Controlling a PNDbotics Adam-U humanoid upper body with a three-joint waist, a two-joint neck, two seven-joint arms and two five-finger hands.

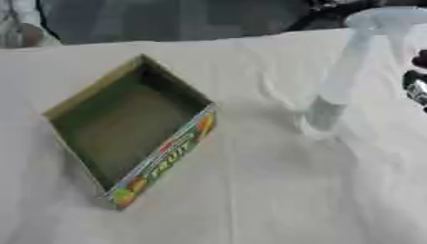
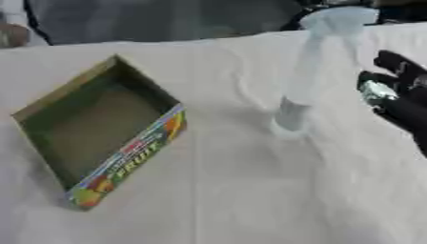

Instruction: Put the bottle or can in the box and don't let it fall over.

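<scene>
Printed along the colourful front wall of the box: "FRUIT" in yellow-green letters, legible in the right eye view, with fruit pictures at the lower corner and a red patch with white writing too blurred to read. Open-topped, olive-green inside, turned like a diamond on the white tablecloth, one corner toward 12 o'clock, the printed wall facing about 4 o'clock. Nothing inside.

At roughly 2 o'clock from the box, well apart from it: a pale, translucent blue bottle, standing on the cloth, narrow end down and wide end up as seen from above. Long axis near vertical, drawn in the picture as a slant from the base toward 1 o'clock. No label or writing readable on it.

At 3 o'clock from the bottle, near but apart: black right hand with a silver joint, entering from the right edge, fingers extended and spread, holding nothing.
</scene>
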